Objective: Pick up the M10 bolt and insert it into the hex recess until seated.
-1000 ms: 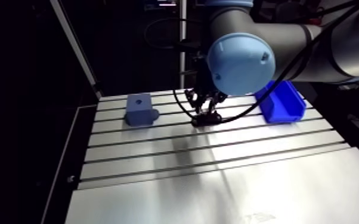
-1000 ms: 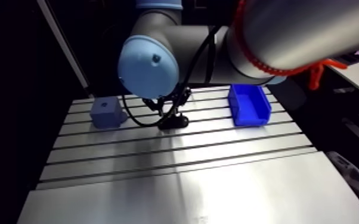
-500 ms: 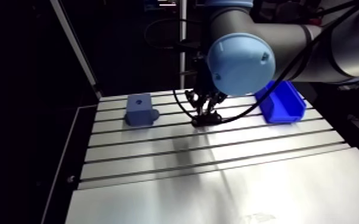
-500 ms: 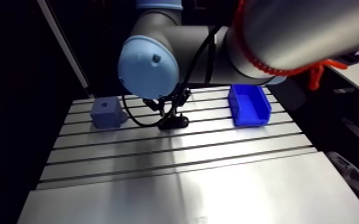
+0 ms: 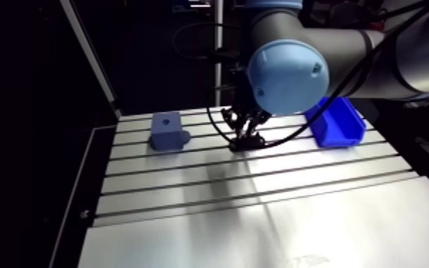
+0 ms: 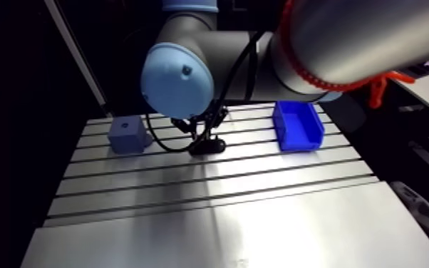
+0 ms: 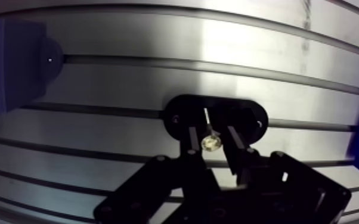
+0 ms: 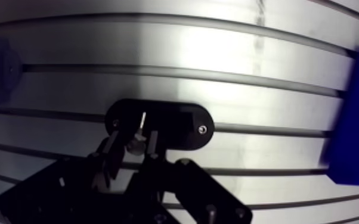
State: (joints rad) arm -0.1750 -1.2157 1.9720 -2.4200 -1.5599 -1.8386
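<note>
Right now the jaws grip the M10 bolt (image 7: 210, 142) between them, its shank over the black oval plate (image 7: 182, 113) just under them. A blue block (image 7: 9, 65) sits off to one side and a blue bin (image 8: 352, 119) to the other, both on the desk (image 7: 158, 71).

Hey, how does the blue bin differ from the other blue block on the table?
The bin is bright blue, the block a duller grey-blue. The bin is open-topped, the block solid with a small hole on top. The bin looks larger than the block. Both sit on the slotted table, either side of the black plate.
</note>
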